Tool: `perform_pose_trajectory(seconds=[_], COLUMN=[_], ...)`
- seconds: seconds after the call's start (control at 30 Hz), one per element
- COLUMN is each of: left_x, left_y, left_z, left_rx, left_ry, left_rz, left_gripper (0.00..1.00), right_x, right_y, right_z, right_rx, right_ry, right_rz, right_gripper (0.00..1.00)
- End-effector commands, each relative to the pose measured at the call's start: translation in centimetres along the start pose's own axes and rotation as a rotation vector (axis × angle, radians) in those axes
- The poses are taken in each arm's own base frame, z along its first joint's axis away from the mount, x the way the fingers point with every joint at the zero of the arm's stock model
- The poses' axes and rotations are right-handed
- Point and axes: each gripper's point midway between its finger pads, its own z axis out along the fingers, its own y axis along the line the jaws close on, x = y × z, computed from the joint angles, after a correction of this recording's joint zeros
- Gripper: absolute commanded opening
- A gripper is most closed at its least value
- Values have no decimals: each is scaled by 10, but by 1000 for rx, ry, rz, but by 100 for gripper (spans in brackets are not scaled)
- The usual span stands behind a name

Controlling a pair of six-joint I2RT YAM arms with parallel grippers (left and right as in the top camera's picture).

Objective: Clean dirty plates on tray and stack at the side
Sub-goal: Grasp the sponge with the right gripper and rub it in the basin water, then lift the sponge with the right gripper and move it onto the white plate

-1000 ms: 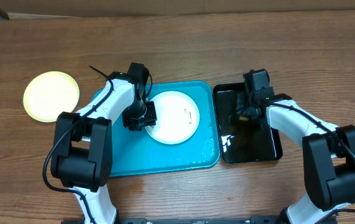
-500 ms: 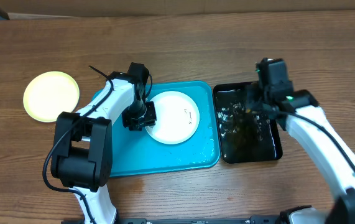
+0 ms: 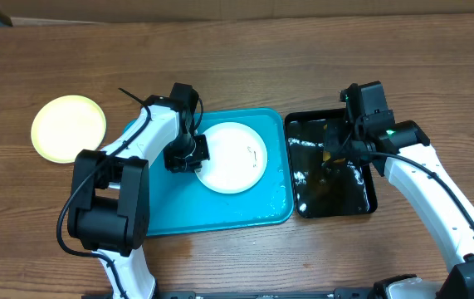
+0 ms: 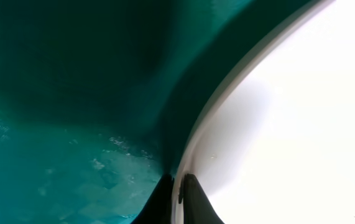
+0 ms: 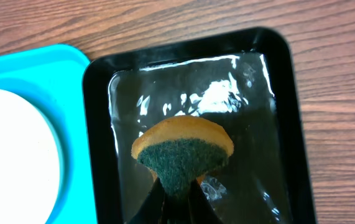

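A white plate [image 3: 235, 156] with small dark smudges lies in the turquoise tray [image 3: 178, 208]. My left gripper [image 3: 188, 154] is shut on the plate's left rim; the left wrist view shows the rim [image 4: 227, 106] between my fingertips [image 4: 178, 186]. A pale yellow-green plate [image 3: 68, 127] lies on the table at the far left. My right gripper [image 3: 336, 153] is shut on a sponge [image 5: 182, 149], yellow with a green scouring face, held above the black tray [image 5: 289, 93]. A third plate is not in view.
The black tray [image 3: 371, 199] holds water with foam and stands right of the turquoise tray. The white plate and turquoise tray edge show at the left of the right wrist view [image 5: 15, 149]. Bare wooden table [image 3: 303, 58] surrounds both trays.
My right gripper has lifted out of the black tray with the sponge and shifted right; the water is stirred and foamy. The left gripper and white plate have not moved.
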Motion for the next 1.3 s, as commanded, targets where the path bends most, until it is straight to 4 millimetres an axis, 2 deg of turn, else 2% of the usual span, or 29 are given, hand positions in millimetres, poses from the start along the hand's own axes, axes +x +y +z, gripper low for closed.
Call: perform_pose_trajectory(seconds=[0.0, 0.3, 0.4, 0.6, 0.7, 0.73, 0.77, 0.8, 0.9, 0.97, 1.07, 1.1, 1.13, 1.17, 1.27], left_x=[6, 6, 5, 4, 3, 3, 3, 1, -5, -7, -9, -10, -10, -10, -10], left_y=[7, 7, 6, 5, 5, 5, 5, 5, 4, 2, 1, 1, 0, 0, 0], left_z=[17, 17, 17, 17, 17, 17, 17, 17, 17, 17, 17, 17, 17, 17, 17], left_rx=[-45, -45, -44, -42, -42, -41, -40, -39, -26, -20, -16, -15, -14, -13, -13], left_ry=[37, 37, 32, 24, 23, 21, 20, 16, -4, -15, -23, -25, -26, -26, -27], left_rz=[-6, -13, -62, -186, -213, -212, -211, -202, -146, -129, -128, -126, -125, -126, -128], left_gripper=[4, 4, 4, 4, 5, 11, 28, 36, 40, 38, 30, 19, 4, 4, 4], right_x=[-5, 2, -7, -9, -14, -15, -15, -16, -20, -22, -22, -21, -21, -21, -19], right_y=[4, 3, 5, 10, 24, 29, 31, 32, 33, 32, 27, 26, 28, 33, 69], right_z=[-2, 0, 2, 3, 1, 0, 0, 0, 0, 0, 1, 2, 4, 4, 3], right_rx=[-18, -17, -26, -53, -130, -158, -171, -175, -180, -175, -146, -139, -149, -173, -327], right_ry=[-10, 23, -11, -11, -13, -13, -12, -14, -29, -38, -44, -43, -39, -37, -22], right_rz=[14, 15, 18, 203, 228, 226, 225, 225, 223, 222, 224, 225, 222, 199, 42], right_gripper=[4, 4, 4, 4, 4, 4, 4, 4, 4, 4, 4, 4, 4, 4, 4])
